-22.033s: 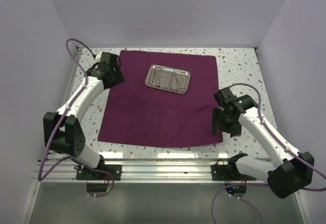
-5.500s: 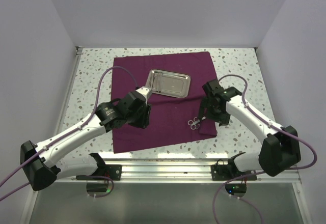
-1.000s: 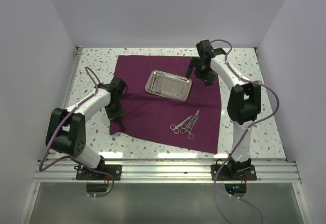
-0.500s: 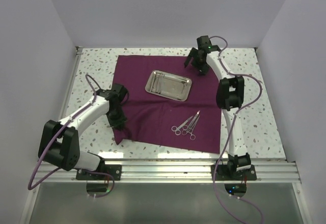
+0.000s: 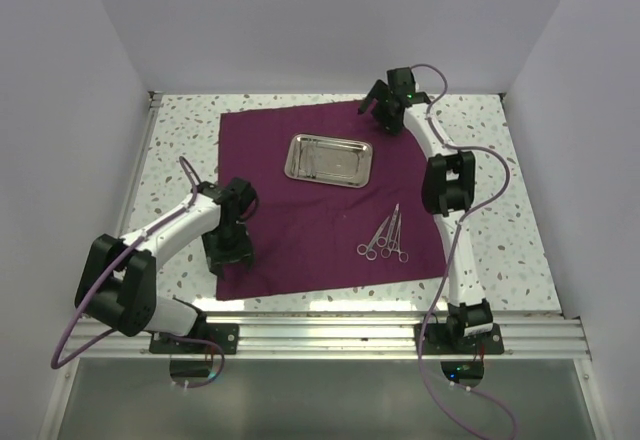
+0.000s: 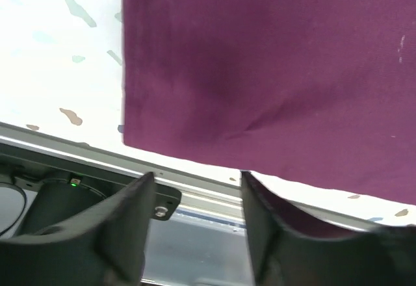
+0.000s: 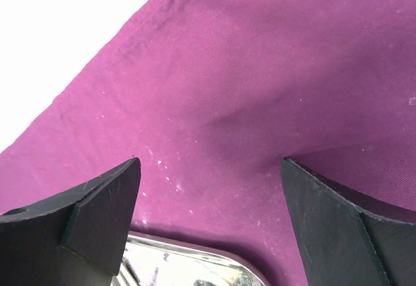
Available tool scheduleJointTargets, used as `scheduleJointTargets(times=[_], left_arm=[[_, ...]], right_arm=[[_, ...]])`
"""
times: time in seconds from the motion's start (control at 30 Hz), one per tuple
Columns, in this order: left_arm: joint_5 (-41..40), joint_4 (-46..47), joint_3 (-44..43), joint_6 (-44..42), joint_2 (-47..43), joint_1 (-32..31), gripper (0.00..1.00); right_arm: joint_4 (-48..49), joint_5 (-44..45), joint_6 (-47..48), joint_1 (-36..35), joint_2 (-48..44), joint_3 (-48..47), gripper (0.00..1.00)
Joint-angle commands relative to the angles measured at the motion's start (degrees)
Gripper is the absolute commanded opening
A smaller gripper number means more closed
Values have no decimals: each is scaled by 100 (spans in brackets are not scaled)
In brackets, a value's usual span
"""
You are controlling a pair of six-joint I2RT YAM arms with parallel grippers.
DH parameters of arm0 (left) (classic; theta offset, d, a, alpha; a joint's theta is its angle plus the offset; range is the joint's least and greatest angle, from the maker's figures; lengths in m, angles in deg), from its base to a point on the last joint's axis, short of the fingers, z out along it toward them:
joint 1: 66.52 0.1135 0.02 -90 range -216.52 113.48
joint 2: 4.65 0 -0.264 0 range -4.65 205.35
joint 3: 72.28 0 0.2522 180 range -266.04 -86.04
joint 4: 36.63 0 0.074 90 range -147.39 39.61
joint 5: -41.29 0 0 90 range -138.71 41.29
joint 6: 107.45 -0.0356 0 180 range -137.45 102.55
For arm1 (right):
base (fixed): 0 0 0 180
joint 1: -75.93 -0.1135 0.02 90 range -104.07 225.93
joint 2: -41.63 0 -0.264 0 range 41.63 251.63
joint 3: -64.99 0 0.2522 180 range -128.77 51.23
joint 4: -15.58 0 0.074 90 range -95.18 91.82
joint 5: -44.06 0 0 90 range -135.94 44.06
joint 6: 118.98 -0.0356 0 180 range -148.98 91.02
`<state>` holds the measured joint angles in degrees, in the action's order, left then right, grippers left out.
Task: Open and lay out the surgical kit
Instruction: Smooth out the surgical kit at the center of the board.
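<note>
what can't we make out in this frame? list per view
- Steel tray: whether it holds anything. It is too small and glary in the top view, and the right wrist view cuts it off at the bottom edge.
- Instruments: count and type. They are too small in the top view and outside both wrist views.
- Left gripper: contact with the cloth. The fingertips show in the top view, but their height over the cloth is unclear.
</note>
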<state>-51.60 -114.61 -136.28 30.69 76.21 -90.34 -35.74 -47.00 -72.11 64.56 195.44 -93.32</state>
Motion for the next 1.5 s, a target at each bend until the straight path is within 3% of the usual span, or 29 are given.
scheduleJointTargets(times=[0.0, 0.1, 0.3, 0.57, 0.67, 0.87, 1.03, 1.1, 1.17, 1.47], left_arm=[[8, -187, -126, -59, -36, -18, 62], [-9, -204, -565, -77, 158, -36, 74], [-202, 67, -1435, -349, 562, -62, 75], [-870, 859, -2331, -911, 1491, 96, 71], [-1019, 1061, -2779, -1131, 2010, 289, 69], [-1126, 1527, -3281, -1588, 2845, 798, 64], [-933, 1851, -3352, -1816, 3286, 1211, 59], [-906, 1905, -3422, -1869, 3506, 1291, 58], [-888, 1966, -3571, -1948, 3769, 1362, 58], [-835, 1862, -4538, -2019, 4543, 1573, 57]], right_arm=[[266, -175, -99, 92, 160, 609, 93], [811, -429, 7, 92, -499, 1269, 95], [1154, -1220, 51, 66, -1494, 1947, 96], [847, -1204, 842, -373, -2496, 2369, 96], [575, -959, 991, -619, -2445, 2265, 95], [-480, -465, 1203, -1174, -1575, 886, 83], [-392, -483, 947, -1270, -1442, 850, 68], [-462, -439, 965, -1314, -1468, 928, 67], [-533, -342, 1009, -1323, -1687, 1130, 67], [-261, -88, 1255, -1323, -3251, 3738, 67]])
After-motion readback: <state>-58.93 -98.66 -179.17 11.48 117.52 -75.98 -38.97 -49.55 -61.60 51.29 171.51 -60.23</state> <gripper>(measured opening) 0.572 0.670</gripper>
